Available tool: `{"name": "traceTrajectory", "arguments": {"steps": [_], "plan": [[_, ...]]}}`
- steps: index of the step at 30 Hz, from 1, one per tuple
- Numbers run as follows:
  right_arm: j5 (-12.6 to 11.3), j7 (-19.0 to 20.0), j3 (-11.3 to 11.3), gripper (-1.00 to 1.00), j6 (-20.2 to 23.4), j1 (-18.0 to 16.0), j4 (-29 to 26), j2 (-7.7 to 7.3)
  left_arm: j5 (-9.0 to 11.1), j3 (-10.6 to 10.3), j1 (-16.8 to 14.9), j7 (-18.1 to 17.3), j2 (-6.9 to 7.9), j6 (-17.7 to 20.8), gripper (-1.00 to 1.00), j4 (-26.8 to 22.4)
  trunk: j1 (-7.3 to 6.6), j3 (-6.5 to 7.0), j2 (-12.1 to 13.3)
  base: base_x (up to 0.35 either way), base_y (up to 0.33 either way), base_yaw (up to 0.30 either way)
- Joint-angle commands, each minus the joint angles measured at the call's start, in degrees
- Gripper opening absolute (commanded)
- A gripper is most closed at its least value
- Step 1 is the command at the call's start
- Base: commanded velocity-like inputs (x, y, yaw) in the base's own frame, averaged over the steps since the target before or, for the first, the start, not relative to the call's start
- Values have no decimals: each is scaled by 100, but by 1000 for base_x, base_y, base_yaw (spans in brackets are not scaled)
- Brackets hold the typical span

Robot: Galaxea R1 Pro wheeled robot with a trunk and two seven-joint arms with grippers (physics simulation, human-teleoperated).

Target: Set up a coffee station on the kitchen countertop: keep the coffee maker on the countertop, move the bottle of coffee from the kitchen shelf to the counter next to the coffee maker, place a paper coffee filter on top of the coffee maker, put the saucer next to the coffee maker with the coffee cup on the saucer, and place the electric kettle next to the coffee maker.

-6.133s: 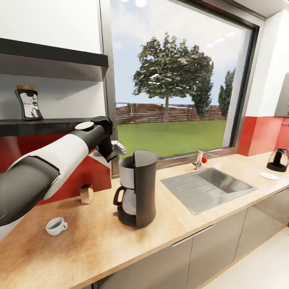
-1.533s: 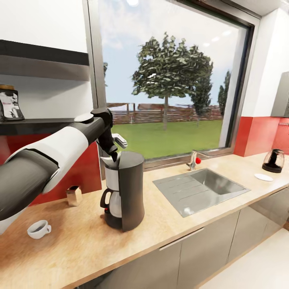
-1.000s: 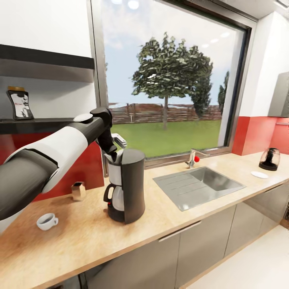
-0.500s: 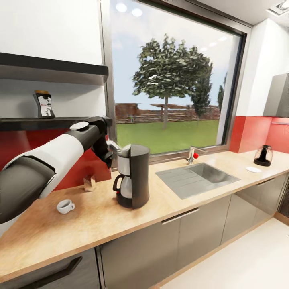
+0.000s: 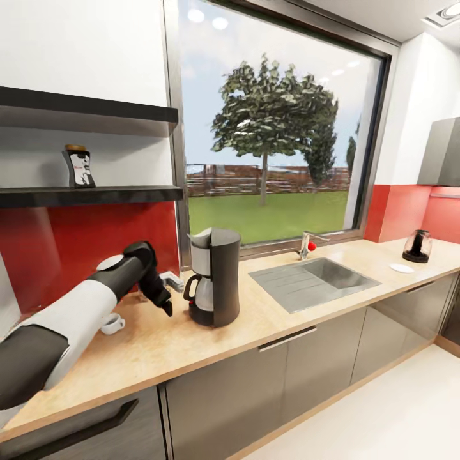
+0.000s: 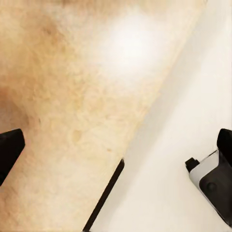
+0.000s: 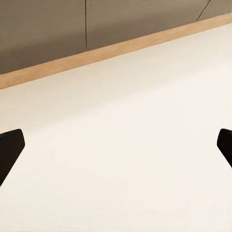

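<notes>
The black coffee maker [image 5: 214,278] stands on the kitchen countertop [image 5: 255,329], with the white paper coffee filter [image 5: 199,239] resting on its top. My left gripper [image 5: 168,291] hangs low just left of the machine, above the counter, open and empty; in the left wrist view its fingertips [image 6: 9,151] stand wide apart. The coffee cup [image 5: 114,324] sits behind my left forearm, partly hidden. The bottle of coffee [image 5: 78,167] stands on the kitchen shelf [image 5: 96,194]. Far right on the counter are the electric kettle [image 5: 416,246] and the saucer [image 5: 402,268]. My right gripper [image 7: 117,145] is open over white floor.
A steel sink [image 5: 311,281] with a tap [image 5: 306,244] lies right of the coffee maker, under a large window. Grey cabinet fronts [image 5: 255,390] run below the worktop. A second black shelf [image 5: 89,114] hangs above the first. White floor spreads to the lower right.
The camera has pulled back and shifted. My left arm has come down from the coffee maker's top to counter height at its left; the filter stays on the machine.
</notes>
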Motion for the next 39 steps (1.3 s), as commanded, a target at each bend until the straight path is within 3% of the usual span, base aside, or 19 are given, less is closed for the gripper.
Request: {"name": "traceTrajectory", "arguments": {"steps": [1, 2, 3, 5, 6, 10, 12, 16, 19, 25, 30, 35, 39], "plan": [[6, -7, 2, 100, -19, -2, 4, 1, -43, 143, 195, -53, 35, 37, 100, -232, 2, -2, -4, 0, 0, 0], [6, -7, 5, 100, -20, -2, 4, 1, -44, 333, 418, -52, 56, 24, 100, -476, 2, -2, -4, 0, 0, 0], [7, -8, 10, 100, -35, -2, 5, -5, -43, 960, 1163, -22, 76, -323, 100, -1205, 2, -2, -4, 0, 0, 0], [7, -8, 10, 100, -39, -2, 5, -7, -40, 1191, 1420, -11, 61, -559, 100, -1408, 2, -2, -4, 0, 0, 0], [6, -8, 10, 100, -48, -2, 5, -7, -28, 1441, 1669, -4, 38, -760, 100, -1560, 2, -2, -4, 0, 0, 0], [6, -8, 10, 100, -54, -2, 5, -8, 61, 1886, 2090, 1, 7, -1091, 100, -1703, 2, -2, -4, 0, 0, 0], [7, -8, 10, 100, -56, -2, 5, -8, 290, 2054, 2360, 2, 0, -1498, 100, -1742, 2, -2, -4, 0, 0, 0], [13, -8, 10, 100, -50, -2, 11, -8, 613, 2105, 2662, 7, -2, -1798, 100, -1754, 2, -2, -4, 0, 0, 0], [14, -8, 10, 100, -49, -2, 13, -8, 707, 2111, 2848, 6, -2, -1878, 100, -1759, 2, -2, -4, 0, 0, 0], [15, -8, 10, 100, -48, -2, 13, -8, 862, 2121, 3550, 10, -7, -2564, 100, -1756, 2, -2, -4, 0, 0, 0], [15, -8, 10, 100, -48, -2, 13, -8, 957, 2123, 3991, 76, 3, -2703, 100, -1749, 2, -2, -4, 0, 0, 0], [5, -9, -21, 100, -48, -2, -2, -8, 997, 2124, 4538, 583, 6, -3258, 100, -1631, 2, -2, -4, 0, 0, 0], [-11, -1, -37, 100, -42, -2, -26, -8, 1017, 2127, 4783, 1072, 0, -3420, 100, -1362, 2, -2, -4, 0, 0, 0]]}}
